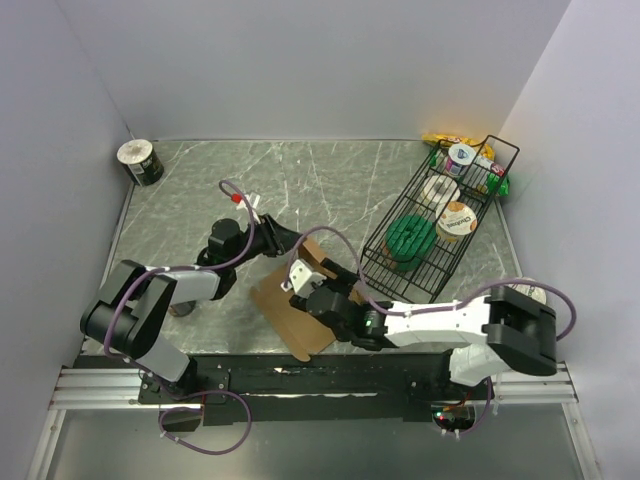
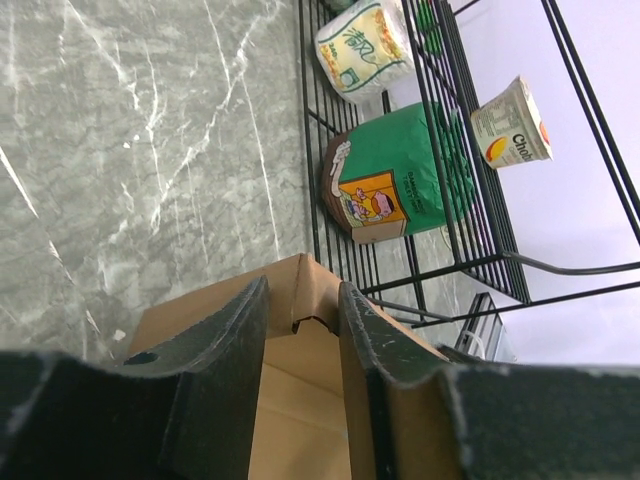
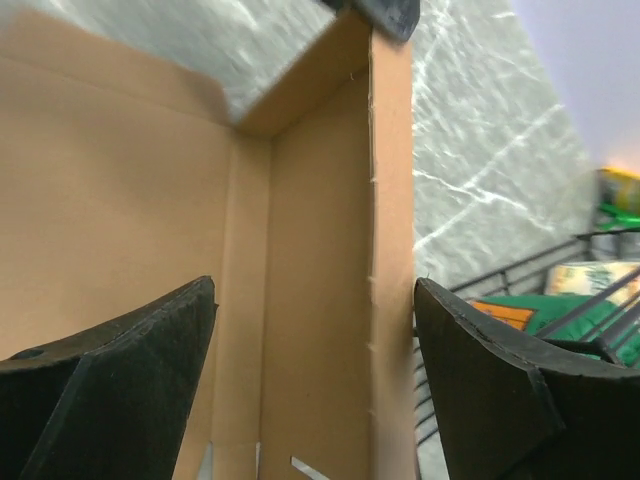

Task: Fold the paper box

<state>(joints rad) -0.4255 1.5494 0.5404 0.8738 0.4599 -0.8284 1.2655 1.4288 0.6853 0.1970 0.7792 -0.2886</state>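
1. Sitting near the front middle of the surface (image 1: 250,180), the paper box (image 1: 285,318) is part-folded: its base lies flat and at least one side wall stands up, meeting another at a corner.
2. The right claw (image 3: 314,290) is released. Its fingers stand wide apart on either side of an upright wall and grip nothing.
3. The left claw (image 2: 303,288) is narrowed around the raised corner at the box's far end. I cannot tell whether it is actually pinching the cardboard.
4. Risk: with nothing on the right pressing it, the upright wall could spring back towards flat, since creased cardboard tends to relax.
5. Risk: if the left claw clenches off-centre on that corner, it may crumple the edge or twist the wall out of line.
6. Risk: a sideways move by the right claw could let a finger snag the wall between them and drag the whole box.
7. Risk: the box is light, so a push might slide it towards the wire basket (image 1: 378,240) nearby on the right.
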